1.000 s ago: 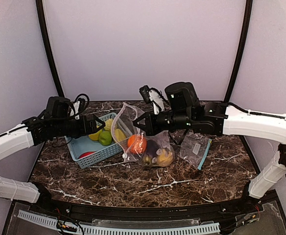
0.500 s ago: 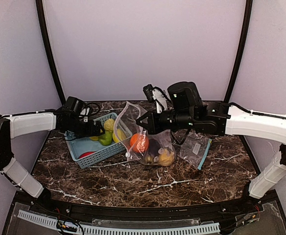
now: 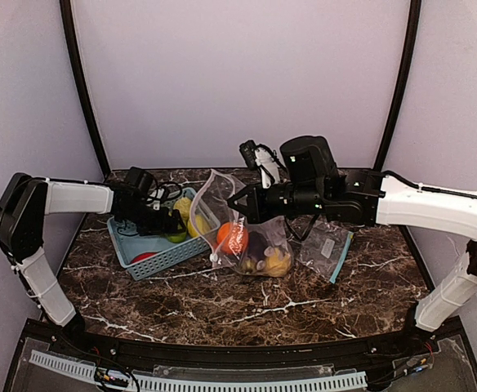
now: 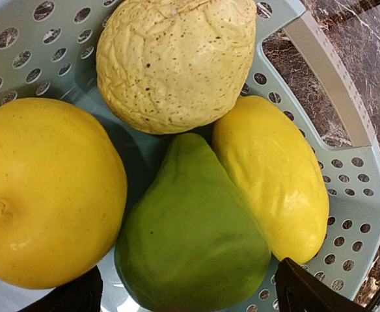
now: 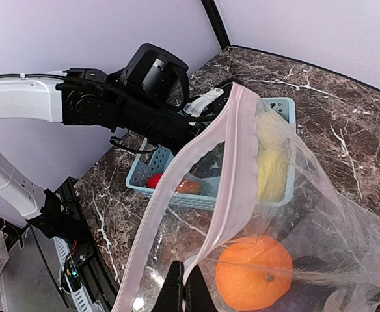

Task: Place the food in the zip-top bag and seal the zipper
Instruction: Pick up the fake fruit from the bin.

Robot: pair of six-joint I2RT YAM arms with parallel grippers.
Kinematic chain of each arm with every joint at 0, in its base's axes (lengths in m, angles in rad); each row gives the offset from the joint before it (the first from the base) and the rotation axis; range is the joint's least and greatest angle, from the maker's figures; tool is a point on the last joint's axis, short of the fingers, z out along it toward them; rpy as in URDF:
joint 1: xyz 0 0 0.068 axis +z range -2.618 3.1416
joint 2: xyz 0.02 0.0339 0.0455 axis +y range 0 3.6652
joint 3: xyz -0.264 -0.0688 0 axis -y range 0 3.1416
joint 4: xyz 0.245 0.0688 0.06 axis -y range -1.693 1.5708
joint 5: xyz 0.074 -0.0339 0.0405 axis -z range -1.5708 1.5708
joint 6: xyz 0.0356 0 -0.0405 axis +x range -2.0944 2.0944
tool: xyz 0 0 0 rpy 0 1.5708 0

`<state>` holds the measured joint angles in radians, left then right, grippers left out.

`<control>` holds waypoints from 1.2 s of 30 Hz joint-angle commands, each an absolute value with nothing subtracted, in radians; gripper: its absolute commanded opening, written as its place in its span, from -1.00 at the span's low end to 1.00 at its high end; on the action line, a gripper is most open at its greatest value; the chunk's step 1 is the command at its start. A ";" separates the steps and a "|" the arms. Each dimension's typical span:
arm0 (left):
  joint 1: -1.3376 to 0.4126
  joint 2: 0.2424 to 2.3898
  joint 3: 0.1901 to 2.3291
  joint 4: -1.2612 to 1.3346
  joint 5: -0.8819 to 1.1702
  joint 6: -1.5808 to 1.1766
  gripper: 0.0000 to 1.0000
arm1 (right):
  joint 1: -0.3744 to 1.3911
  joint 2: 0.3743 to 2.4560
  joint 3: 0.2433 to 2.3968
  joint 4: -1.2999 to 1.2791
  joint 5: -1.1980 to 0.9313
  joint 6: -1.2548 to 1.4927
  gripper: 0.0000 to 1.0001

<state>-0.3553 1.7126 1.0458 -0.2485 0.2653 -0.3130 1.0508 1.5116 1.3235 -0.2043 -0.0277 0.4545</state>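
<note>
My left gripper is down in the light-blue basket. In the left wrist view it is open, its fingertips either side of a green pear-shaped fruit. Two yellow lemons and a pale wrinkled fruit lie against it. My right gripper is shut on the rim of the clear zip-top bag and holds its mouth open toward the basket; it also shows in the right wrist view. The bag holds an orange, a dark eggplant and a yellow piece.
A red piece and a peach lie at the basket's near end. A second, flat zip bag with a blue edge lies right of the open bag. Cables trail behind the basket.
My left arm has swung in from the left and lowered its gripper into the basket over the green fruit. The right gripper and the bag have barely moved.
</note>
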 commanded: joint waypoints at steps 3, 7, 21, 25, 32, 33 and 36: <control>-0.350 1.752 1.092 -0.246 0.266 -0.285 0.86 | 1.041 1.496 1.312 -0.192 -0.026 0.461 -1.00; -0.350 1.769 1.097 -0.247 0.262 -0.284 0.83 | 1.041 1.496 1.313 -0.192 -0.028 0.460 -1.00; -0.350 1.761 1.101 -0.249 0.255 -0.279 0.45 | 1.038 1.500 1.315 -0.187 -0.038 0.459 -1.00; -0.350 1.748 1.102 -0.250 0.254 -0.279 0.38 | 1.038 1.500 1.313 -0.186 -0.038 0.459 -1.00; -0.350 1.614 1.051 -0.235 0.243 -0.287 0.33 | 1.038 1.497 1.310 -0.184 -0.035 0.460 -1.00; -0.351 1.590 1.042 -0.231 0.232 -0.287 0.32 | 1.038 1.496 1.310 -0.185 -0.034 0.460 -1.00; -0.350 1.457 0.993 -0.237 0.213 -0.288 0.32 | 1.037 1.496 1.309 -0.182 -0.037 0.461 -1.00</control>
